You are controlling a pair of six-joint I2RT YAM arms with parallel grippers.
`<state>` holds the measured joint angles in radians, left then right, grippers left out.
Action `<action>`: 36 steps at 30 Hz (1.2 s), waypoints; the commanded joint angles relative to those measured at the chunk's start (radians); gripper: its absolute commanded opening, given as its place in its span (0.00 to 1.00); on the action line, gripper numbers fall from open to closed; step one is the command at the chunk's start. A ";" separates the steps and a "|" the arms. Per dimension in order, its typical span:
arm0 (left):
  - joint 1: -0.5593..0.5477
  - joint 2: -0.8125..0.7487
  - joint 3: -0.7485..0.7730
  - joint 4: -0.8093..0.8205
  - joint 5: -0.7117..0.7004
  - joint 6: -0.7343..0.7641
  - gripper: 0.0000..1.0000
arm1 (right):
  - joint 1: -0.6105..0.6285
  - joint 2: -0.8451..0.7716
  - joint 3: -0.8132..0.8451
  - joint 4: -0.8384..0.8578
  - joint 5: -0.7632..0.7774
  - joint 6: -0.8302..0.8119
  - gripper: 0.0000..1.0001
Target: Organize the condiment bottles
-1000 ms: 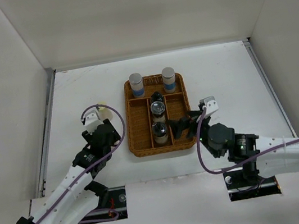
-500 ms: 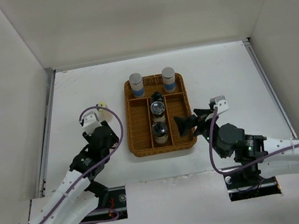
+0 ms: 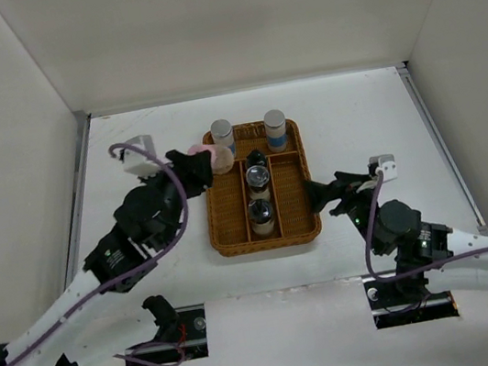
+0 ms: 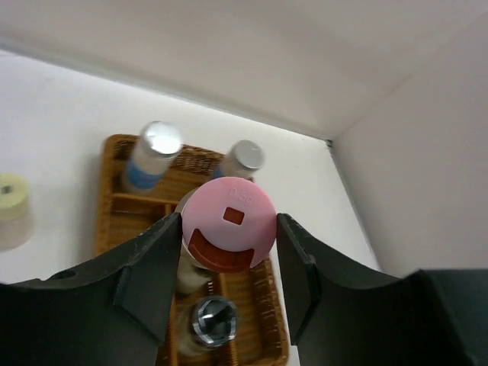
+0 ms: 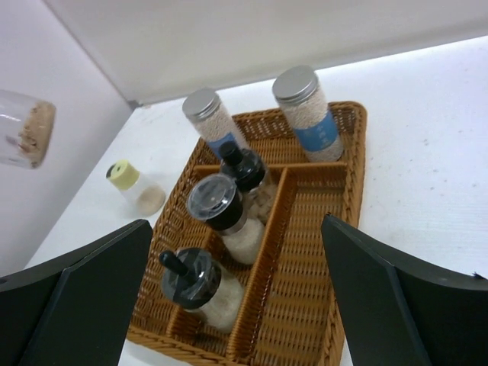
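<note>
Left arm: is being held stretched from the table's (image 3: pixel 125 137) near left corner toward the far side, with the wrist angled over the wicker tray's (image 3: pixel 215 217) far left corner.
Left pincer (image 3: pixel 199 164): is being kept pinched on the pink-topped shaker (image 4: pixel 229 221), with one finger pressing each side just under the lid.
Pink-topped shaker: is being carried clear of the table above the tray's far left corner, its pink top turned toward the wrist camera and its glass body pointing away.
Right arm: is being held low and bent, reaching from the near right corner toward the tray's right edge.
Right pincer (image 3: pixel 319 197): is being kept spread wide and gripping nothing, just beside the tray's right rim, with its fingers aimed across the tray.
Silver-lidded cylinders (image 3: pixel 222 136) (image 3: pixel 275 128): are being kept upright in the tray's far compartment, one at each end.
Black-topped shakers (image 3: pixel 256 159) (image 3: pixel 258 178) (image 3: pixel 261 213): are being kept in a row along the middle compartment.
Cream-lidded jar (image 5: pixel 133 185): is being left standing on the table off the tray's left edge, apart from the rim.
Wicker tray: is resting at the middle of the table.
</note>
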<state>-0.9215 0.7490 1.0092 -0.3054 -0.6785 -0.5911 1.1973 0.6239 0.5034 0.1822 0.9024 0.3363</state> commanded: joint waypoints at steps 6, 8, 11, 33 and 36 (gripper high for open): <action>-0.095 0.438 0.170 0.301 0.083 0.139 0.22 | -0.057 -0.130 -0.023 -0.059 0.055 0.024 1.00; -0.096 0.544 0.215 0.321 0.118 0.143 0.22 | -0.066 -0.153 -0.023 -0.084 0.064 0.032 1.00; -0.087 0.653 0.264 0.345 0.149 0.157 0.22 | -0.075 -0.171 -0.023 -0.107 0.073 0.035 1.00; 0.005 1.015 0.353 0.365 0.255 0.117 0.24 | -0.077 -0.210 -0.028 -0.139 0.112 0.037 1.00; 0.010 1.038 0.351 0.365 0.254 0.112 0.25 | -0.077 -0.210 -0.028 -0.139 0.112 0.038 1.00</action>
<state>-0.9234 1.7905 1.3182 0.0048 -0.4290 -0.4637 1.1252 0.4229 0.4755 0.0330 0.9958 0.3702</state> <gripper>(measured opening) 0.472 0.998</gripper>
